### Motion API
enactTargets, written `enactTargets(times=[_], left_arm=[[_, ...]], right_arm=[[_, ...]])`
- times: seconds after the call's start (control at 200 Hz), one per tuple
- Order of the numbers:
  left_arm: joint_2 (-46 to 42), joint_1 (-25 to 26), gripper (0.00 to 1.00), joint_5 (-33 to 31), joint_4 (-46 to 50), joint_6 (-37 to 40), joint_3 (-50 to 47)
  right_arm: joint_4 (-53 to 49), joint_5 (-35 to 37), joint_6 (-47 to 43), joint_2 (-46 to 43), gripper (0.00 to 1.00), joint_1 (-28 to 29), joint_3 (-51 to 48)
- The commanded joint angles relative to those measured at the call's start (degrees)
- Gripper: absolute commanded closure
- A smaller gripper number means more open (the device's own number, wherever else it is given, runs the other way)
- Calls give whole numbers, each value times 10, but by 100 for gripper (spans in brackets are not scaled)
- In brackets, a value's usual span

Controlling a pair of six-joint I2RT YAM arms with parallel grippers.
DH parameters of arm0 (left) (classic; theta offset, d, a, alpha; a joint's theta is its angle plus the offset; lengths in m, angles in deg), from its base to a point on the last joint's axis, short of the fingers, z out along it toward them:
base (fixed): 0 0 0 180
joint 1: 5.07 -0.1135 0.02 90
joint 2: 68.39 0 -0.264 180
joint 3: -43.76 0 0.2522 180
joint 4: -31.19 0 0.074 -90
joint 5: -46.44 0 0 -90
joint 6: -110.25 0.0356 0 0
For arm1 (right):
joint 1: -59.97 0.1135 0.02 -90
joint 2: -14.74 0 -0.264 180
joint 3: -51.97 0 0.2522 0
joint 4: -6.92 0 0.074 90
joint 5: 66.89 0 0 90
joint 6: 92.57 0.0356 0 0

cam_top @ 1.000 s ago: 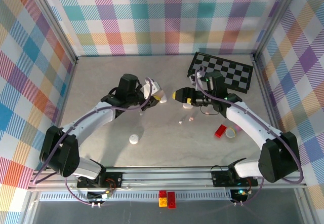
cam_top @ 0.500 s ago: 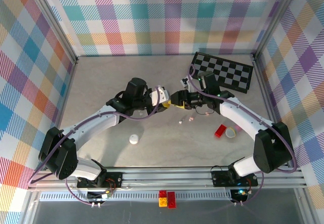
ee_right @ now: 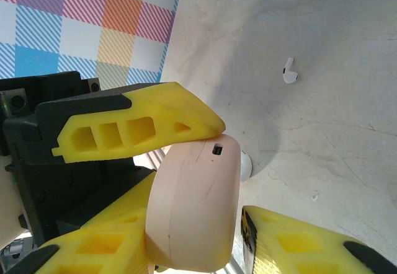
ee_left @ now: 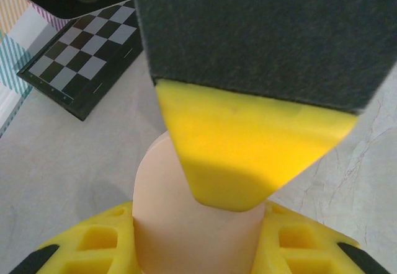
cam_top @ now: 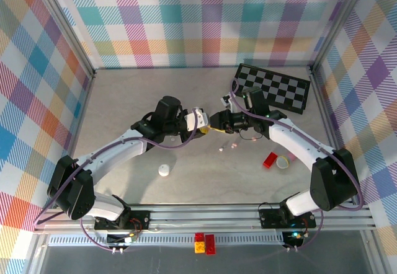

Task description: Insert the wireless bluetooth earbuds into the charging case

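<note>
- Grey marbled tabletop (cam_top: 124,106); plaid fabric walls (cam_top: 198,20).
- Closed pale pink pebble-shaped charging case (ee_right: 186,181): clamped by left gripper (ee_left: 195,240). Right gripper (ee_right: 197,215) straddles it; cannot tell whether it grips.
- Two tiny short-stemmed earbuds (cam_top: 221,149) on tabletop, 5 o'clock from case.

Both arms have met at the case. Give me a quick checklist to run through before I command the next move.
1. The charging case is held off the table: ok, it is pinched in the left gripper.
2. The right gripper is seated on the case: cannot tell; its fingers flank the case, but contact is unclear.
3. Case opened: not ok; it looks shut in the right wrist view.
4. The earbuds are located: ok; two lie on the table, just nearer the bases than the grippers.
5. An earbud is picked up: not ok; both lie loose on the table.
</note>
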Motion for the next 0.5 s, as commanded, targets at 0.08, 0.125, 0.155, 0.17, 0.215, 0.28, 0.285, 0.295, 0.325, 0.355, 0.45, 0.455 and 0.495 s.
enactTargets(times=[0.08,0.125,0.155,0.17,0.215,0.28,0.285,0.295,0.325,0.355,0.45,0.455,0.495], left_arm=[[-19,10,73,12,3,13,10],[-19,10,72,11,6,15,12],[-19,10,71,10,6,15,11],[-19,10,70,9,6,15,10],[-20,10,66,7,5,14,9],[-22,10,59,5,-4,6,5],[-22,10,59,5,-4,6,5],[-23,10,56,5,-6,4,5],[-25,10,46,4,-14,-2,1],[-27,10,39,2,-29,-11,-4],[-41,6,12,0,-96,-48,-35],[-42,6,10,0,-100,-51,-37],[-50,2,0,2,-140,-76,-53]], right_arm=[[-3,-11,3,13,64,2,17],[-7,-11,1,12,67,1,16],[-9,-8,-2,9,70,1,16],[-10,-5,-3,8,71,2,15],[-11,1,-5,2,75,1,12],[-11,9,-9,-9,77,1,8],[-11,9,-9,-10,78,1,7],[-11,10,-9,-11,78,1,7],[-9,12,-9,-16,78,0,5],[-8,15,-10,-23,80,0,3],[3,29,-1,-51,85,-9,-8],[5,29,0,-53,85,-10,-9],[14,24,7,-65,85,-16,-15]])
